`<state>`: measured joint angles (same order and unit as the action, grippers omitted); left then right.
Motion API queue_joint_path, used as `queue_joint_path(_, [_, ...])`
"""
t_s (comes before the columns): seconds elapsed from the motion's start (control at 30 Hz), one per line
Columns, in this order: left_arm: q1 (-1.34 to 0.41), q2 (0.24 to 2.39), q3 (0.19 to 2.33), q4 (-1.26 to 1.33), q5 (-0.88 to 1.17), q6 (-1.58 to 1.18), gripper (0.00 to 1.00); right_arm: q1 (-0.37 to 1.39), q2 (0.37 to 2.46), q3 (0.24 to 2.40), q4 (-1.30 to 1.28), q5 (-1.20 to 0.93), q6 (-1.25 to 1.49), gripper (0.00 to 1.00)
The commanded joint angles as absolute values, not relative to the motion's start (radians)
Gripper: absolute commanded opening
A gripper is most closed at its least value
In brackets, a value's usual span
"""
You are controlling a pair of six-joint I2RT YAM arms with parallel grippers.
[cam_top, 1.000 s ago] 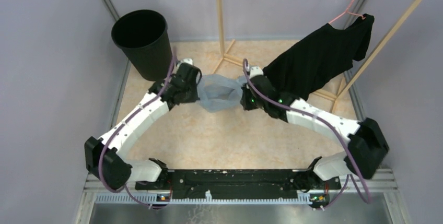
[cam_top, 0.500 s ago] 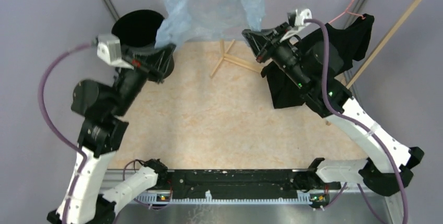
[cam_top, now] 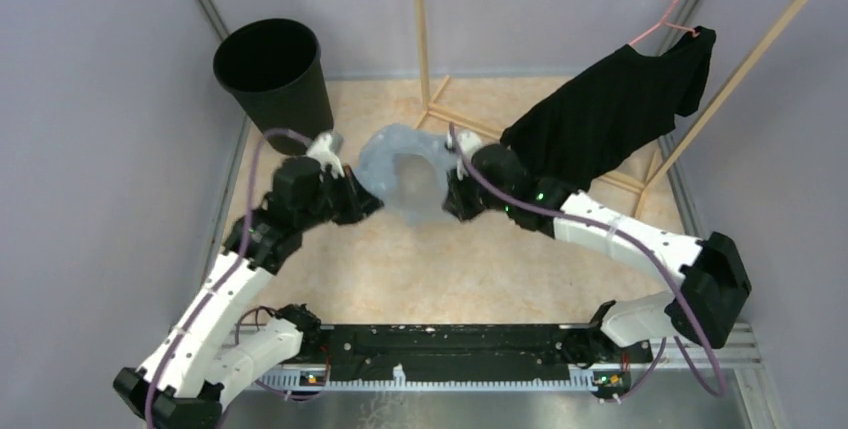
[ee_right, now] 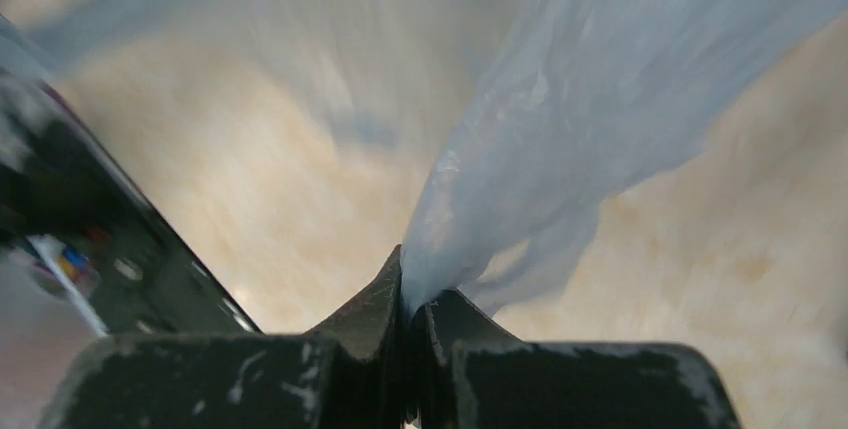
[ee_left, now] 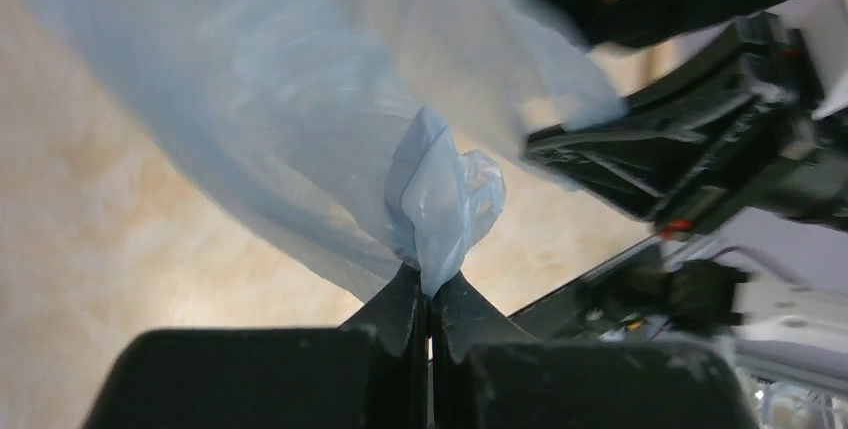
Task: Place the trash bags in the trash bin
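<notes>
The pale blue trash bag point(cam_top: 405, 174) hangs between my two grippers over the middle of the floor, its mouth spread open into a ring. My left gripper point(cam_top: 362, 199) is shut on the bag's left edge; the film point(ee_left: 440, 199) bunches out of its closed jaws. My right gripper point(cam_top: 455, 194) is shut on the bag's right edge, with the film point(ee_right: 560, 139) streaming out of its jaws. The black trash bin point(cam_top: 272, 79) stands upright at the far left, apart from the bag and behind my left gripper.
A wooden clothes rack point(cam_top: 425, 49) stands at the back, its base legs just behind the bag. A black T-shirt point(cam_top: 610, 114) hangs from a pink hanger at the right, close to my right arm. Grey walls close in both sides.
Both grippers have come down from high up to low over the floor's middle, carrying the bag. The bag has gone from a raised billowing sheet to an open ring.
</notes>
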<state>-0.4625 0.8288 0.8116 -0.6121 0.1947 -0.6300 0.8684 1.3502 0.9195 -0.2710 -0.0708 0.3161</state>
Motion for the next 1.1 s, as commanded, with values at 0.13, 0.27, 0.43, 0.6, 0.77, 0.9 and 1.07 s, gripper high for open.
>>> queue_joint_path(0.13, [-0.461, 1.083, 1.870, -0.606, 0.200, -0.500, 0.00, 0.871, 1.310, 1.772, -0.323, 0.005, 0.178, 0.00])
queue_joint_path(0.27, [-0.462, 1.047, 1.851, -0.500, 0.177, -0.506, 0.00, 0.872, 1.278, 1.770, -0.254, -0.010, 0.176, 0.00])
queue_joint_path(0.43, [-0.462, 0.850, 1.334, -0.526, 0.049, -0.550, 0.00, 0.872, 1.219, 1.398, -0.211, 0.024, 0.209, 0.00])
queue_joint_path(0.6, [-0.462, 0.682, 1.004, -0.672, -0.021, -0.644, 0.00, 0.871, 1.191, 1.064, -0.198, 0.005, 0.322, 0.00])
queue_joint_path(0.77, [-0.462, 0.668, 1.178, -0.619, -0.053, -0.584, 0.00, 0.872, 1.206, 1.205, -0.255, 0.027, 0.270, 0.00])
queue_joint_path(0.9, [-0.462, 0.847, 1.571, -0.659, 0.021, -0.509, 0.00, 0.873, 1.236, 1.512, -0.310, -0.031, 0.227, 0.00])
queue_joint_path(1.07, [-0.461, 0.788, 1.563, -0.635, -0.088, -0.493, 0.00, 0.871, 1.165, 1.467, -0.249, -0.032, 0.259, 0.00])
